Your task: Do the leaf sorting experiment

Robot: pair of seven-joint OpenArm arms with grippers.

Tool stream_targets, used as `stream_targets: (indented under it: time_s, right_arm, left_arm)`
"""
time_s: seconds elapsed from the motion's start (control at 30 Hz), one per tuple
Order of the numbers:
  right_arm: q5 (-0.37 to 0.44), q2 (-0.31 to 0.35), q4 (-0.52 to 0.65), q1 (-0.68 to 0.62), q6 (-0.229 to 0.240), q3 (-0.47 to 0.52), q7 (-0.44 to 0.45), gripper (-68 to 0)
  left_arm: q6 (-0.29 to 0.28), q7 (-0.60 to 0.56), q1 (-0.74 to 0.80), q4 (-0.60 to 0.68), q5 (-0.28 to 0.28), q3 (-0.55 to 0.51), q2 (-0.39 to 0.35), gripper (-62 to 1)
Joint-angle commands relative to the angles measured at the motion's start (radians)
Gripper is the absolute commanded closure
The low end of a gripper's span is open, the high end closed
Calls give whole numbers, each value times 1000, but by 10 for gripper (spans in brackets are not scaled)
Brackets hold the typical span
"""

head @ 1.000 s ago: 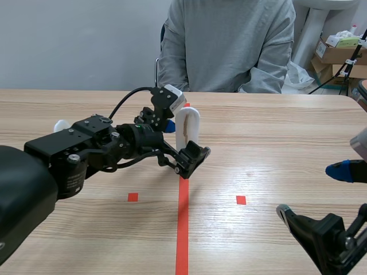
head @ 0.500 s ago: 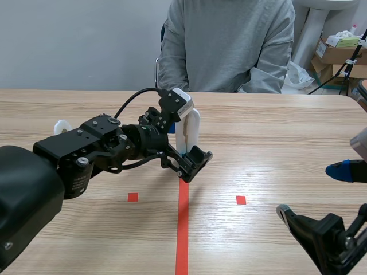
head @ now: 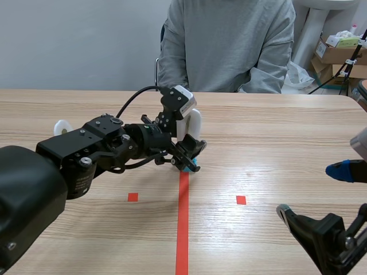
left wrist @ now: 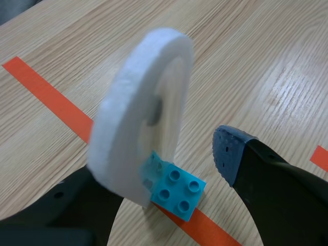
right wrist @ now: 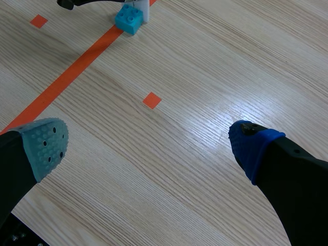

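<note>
On the orange tape line (head: 182, 229), a white foam ring (left wrist: 141, 102) stands upright against a turquoise brick (left wrist: 177, 192). It sits between my left gripper's (head: 189, 153) closing jaws, not yet pinched. If I close off-centre, I'd expect it to tip over. My right gripper (right wrist: 148, 143) gapes, well apart from both.

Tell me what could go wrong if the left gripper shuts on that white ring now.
1. Tipping: the white ring stands upright on edge beside a small turquoise block. The left gripper is closing around it, with one pad clear of the ring. An uneven squeeze may push it over.
2. Separation: the pictures do not show whether ring and block are joined, so a lift might leave the block behind.
</note>
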Motion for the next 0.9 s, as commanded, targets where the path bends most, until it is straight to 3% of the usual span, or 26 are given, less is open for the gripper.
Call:
stream_targets:
  time_s: [0.0, 0.3, 0.53, 0.7, 0.87]
  right_arm:
    - [7, 0, 14, 10, -3, 6, 18, -657]
    - [7, 0, 14, 10, -3, 6, 18, -657]
    - [7, 0, 14, 10, -3, 6, 18, -657]
    - [7, 0, 14, 10, -3, 6, 18, -657]
    - [7, 0, 14, 9, -3, 6, 18, -657]
  left_arm:
    - [-2, -18, -11, 25, -6, 3, 8, -255]
    - [-2, -37, -11, 26, -7, 3, 8, -32]
    - [-5, -36, -11, 26, -7, 3, 8, -30]
    - [-47, -13, 29, 88, -16, 1, -8, -32]
    - [-106, 66, 145, 283, -137, -4, -78, -31]
